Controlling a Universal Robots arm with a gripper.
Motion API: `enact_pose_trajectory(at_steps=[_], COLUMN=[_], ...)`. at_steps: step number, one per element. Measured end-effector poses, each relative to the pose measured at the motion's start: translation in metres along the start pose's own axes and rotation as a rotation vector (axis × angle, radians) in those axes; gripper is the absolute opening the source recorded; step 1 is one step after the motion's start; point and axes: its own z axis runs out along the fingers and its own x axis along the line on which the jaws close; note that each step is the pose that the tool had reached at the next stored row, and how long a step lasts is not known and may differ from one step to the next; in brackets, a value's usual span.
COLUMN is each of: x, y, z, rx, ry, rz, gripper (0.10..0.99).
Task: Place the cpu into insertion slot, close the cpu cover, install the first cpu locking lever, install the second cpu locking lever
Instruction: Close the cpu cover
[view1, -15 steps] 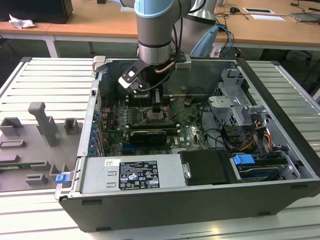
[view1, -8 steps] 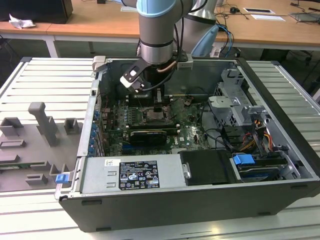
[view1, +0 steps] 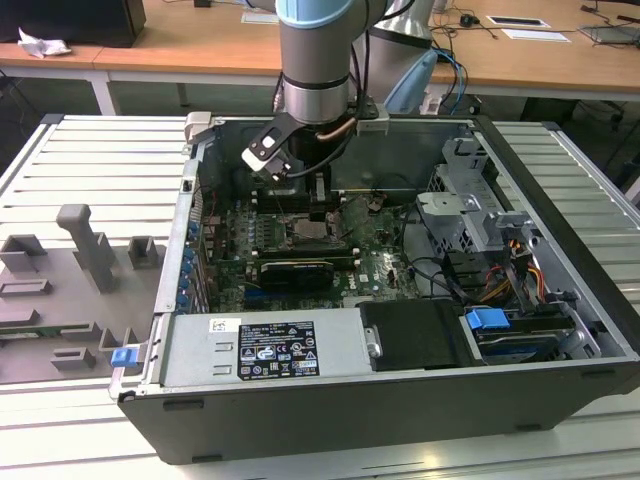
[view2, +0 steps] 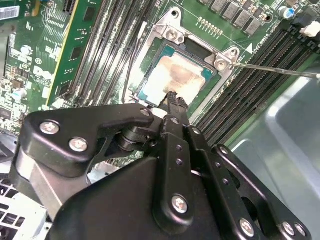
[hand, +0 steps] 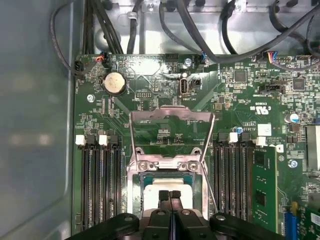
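Cpu (hand: 167, 184) lies flat in the insertion slot (hand: 132, 197) with its pale silvery-beige top facing up. It is square, and its edges run parallel to the slot's rim. The cpu cover (hand: 172, 114), a thin silver frame, stands swung open from the slot's edge. My tool (hand: 170, 195) hangs right over the cpu, fingers pressed together, gripping nothing.

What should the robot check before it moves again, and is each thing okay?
1. Pale silvery square cpu sits in the green-ringed square insertion slot: ok.
2. Thin silver frame cpu cover closed: not ok, flipped open.
3. Thin metal locking lever latched: not ok, swung free.
4. Black gripper empty: ok, fingers shut on nothing.
5. Gripper clear of cpu: cannot tell.
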Motion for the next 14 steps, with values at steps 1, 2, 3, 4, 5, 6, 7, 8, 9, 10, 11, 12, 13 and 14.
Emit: enact_pose_trajectory(at_steps=[1,2,3,4,5,6,7,8,9,10,11,12,13,14], x=[0.0,0.0,0.0,0.0,0.0,0.0,0.0,0.0,0.0,0.0,0.0,0.0,0.0,0.0], y=[0.0002,0.0003,0.0005,0.0006,0.0007,0.0007,0.0008,0.0008,0.0009,0.0009,0.001,0.001,0.0011,0.0012], z=[-0.0024,-0.0044,-0.006,-0.0076,-0.0087,-0.0093,-0.0101,-0.0112,-0.0117,-0.0122,-0.013,-0.0136,-0.0146,-0.0156], rx=[0.0,0.0,0.0,0.0,0.0,0.0,0.0,0.0,0.0,0.0,0.0,0.0,0.0,0.0], ry=[0.0,0.0,0.0001,0.0,0.0,0.0001,0.0,-0.0001,-0.0002,-0.0002,-0.0002,-0.0002,-0.0003,-0.0004], rz=[0.0,0.0,0.0,0.0,0.0,0.0,0.001,0.001,0.001,0.001,0.001,0.001,0.001,0.001], gripper=[0.106,0.106,0.106,0.106,0.106,0.106,0.106,0.106,0.106,0.106,0.106,0.106,0.106,0.106])
